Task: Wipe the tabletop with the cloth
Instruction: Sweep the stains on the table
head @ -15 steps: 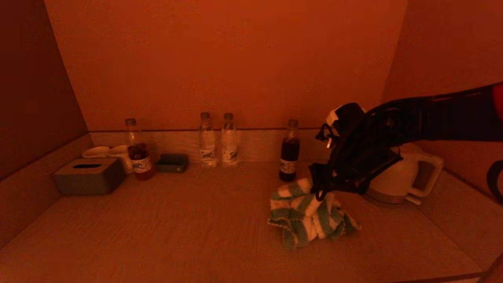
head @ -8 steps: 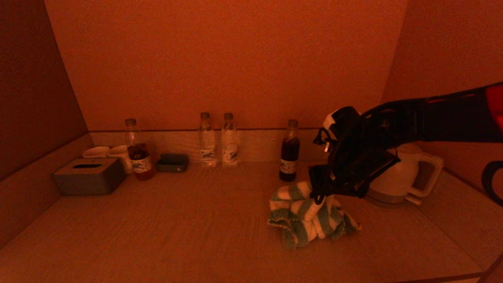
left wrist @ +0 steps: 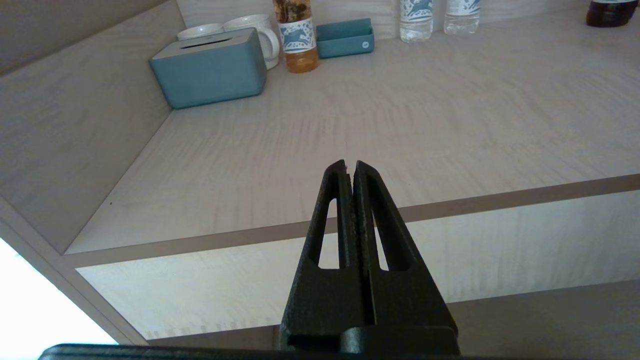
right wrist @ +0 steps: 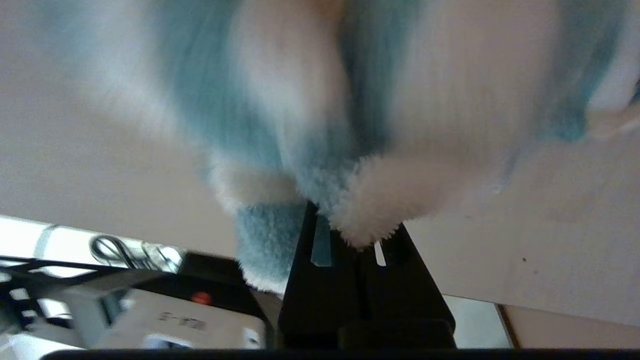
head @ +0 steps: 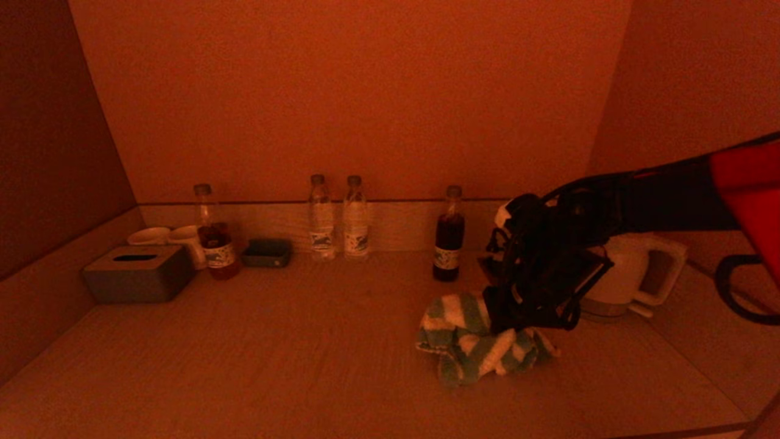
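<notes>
The striped cloth (head: 474, 338) is bunched on the desk (head: 292, 341), just in front of the dark bottle, and is pinched between the right gripper's (head: 509, 326) fingers. The left gripper's (left wrist: 349, 169) fingers are pressed together, holding nothing.

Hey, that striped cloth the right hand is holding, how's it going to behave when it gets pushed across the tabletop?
The striped cloth lies crumpled in folds, so it is probably floppy and will bunch rather than slide flat. Its fluffy pile in the right wrist view suggests it is light and grips the tabletop somewhat. The right hand pinches only one spot, so loose edges will likely trail.
</notes>
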